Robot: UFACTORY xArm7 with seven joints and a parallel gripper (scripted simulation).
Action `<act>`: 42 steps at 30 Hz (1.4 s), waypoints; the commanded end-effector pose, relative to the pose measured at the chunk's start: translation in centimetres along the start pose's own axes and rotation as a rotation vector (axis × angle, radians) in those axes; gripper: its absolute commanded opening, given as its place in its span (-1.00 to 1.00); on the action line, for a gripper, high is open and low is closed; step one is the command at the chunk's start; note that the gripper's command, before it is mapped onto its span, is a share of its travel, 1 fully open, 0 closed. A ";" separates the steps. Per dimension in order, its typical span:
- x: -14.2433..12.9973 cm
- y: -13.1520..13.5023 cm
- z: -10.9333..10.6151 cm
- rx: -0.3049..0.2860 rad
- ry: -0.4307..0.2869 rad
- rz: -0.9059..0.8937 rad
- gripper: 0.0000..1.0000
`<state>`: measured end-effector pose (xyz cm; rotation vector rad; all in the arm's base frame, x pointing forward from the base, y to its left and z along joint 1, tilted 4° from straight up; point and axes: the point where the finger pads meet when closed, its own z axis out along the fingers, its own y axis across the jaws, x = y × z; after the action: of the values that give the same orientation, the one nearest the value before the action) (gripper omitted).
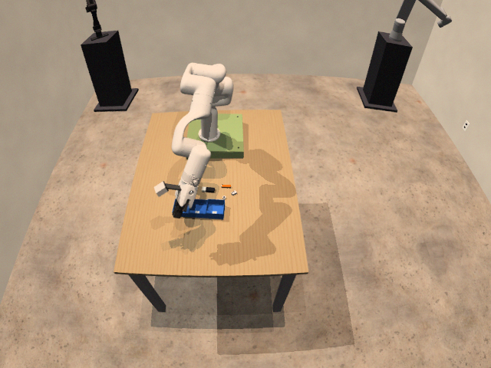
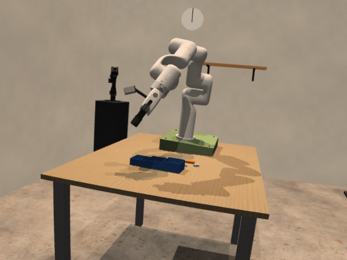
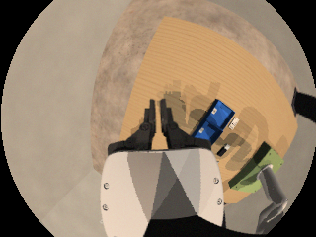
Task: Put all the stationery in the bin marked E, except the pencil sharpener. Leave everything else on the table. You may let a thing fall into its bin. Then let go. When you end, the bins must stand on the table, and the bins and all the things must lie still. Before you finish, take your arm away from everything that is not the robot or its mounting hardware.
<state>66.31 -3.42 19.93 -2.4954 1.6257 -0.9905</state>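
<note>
My gripper point(image 1: 178, 212) point(image 2: 135, 121) point(image 3: 157, 106) is shut with nothing between its fingers. It hangs high above the table, over the left end of the blue row of bins point(image 1: 200, 215) point(image 2: 165, 167) point(image 3: 216, 120). I cannot read the bin letters. An orange pen-like thing point(image 1: 226, 185) point(image 2: 190, 161) lies behind the bins' right end. Two small white things point(image 1: 234, 192) point(image 1: 224, 196) point(image 2: 196, 164) lie beside it. A black-and-white thing point(image 1: 208, 189) point(image 3: 225, 150) lies just behind the bins. Whatever is inside the bins is hidden.
The arm stands on a green base plate point(image 1: 232, 138) point(image 2: 190, 147) at the back of the wooden table point(image 1: 253, 245) point(image 2: 218, 201). Two black pedestals point(image 1: 107, 71) point(image 1: 384, 71) stand on the floor behind.
</note>
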 end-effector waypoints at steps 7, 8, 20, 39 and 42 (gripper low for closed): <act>-1.0 3.7 -2.3 -0.054 -0.110 -0.170 -0.85; -1.0 3.7 -2.3 -0.054 -0.110 -0.170 -0.85; -2.8 7.1 -4.4 -0.076 -0.214 -0.345 -0.85; -5.9 11.6 -7.6 -0.065 -0.359 -0.594 -0.85; -6.3 12.2 -8.0 -0.059 -0.383 -0.637 -0.85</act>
<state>52.16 -1.67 18.98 -3.0342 0.9004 -0.4751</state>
